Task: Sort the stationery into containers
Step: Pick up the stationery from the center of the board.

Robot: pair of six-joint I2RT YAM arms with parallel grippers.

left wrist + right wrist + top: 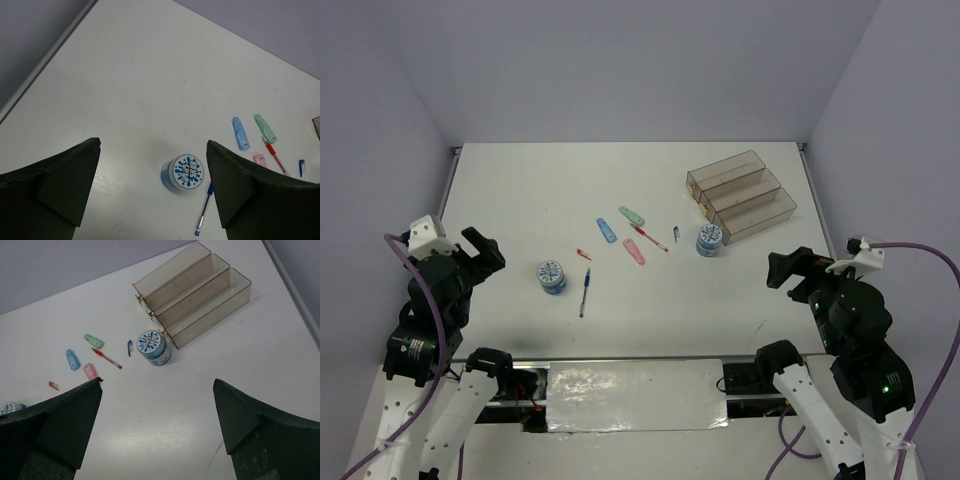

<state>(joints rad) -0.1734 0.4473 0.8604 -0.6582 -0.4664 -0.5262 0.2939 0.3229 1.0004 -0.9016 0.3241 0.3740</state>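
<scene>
Three clear brown bins [740, 192] stand in a stepped row at the far right; they also show in the right wrist view [192, 292]. One lidded jar [710, 240] sits just in front of them, and shows in the right wrist view [154, 347]. The other jar stands left of centre, also seen by the left wrist [183, 173]. A blue pen [585, 291], a red pen [649, 238], and blue [606, 230], green [632, 215] and pink [634, 251] flat pieces lie between. My left gripper [480, 252] and right gripper [788, 268] are open and empty, above the table.
A tiny red bit [583, 254] and a small blue cap [676, 235] lie among the items. The table's raised edge [447, 190] runs along the left side, with grey walls behind and beside the table.
</scene>
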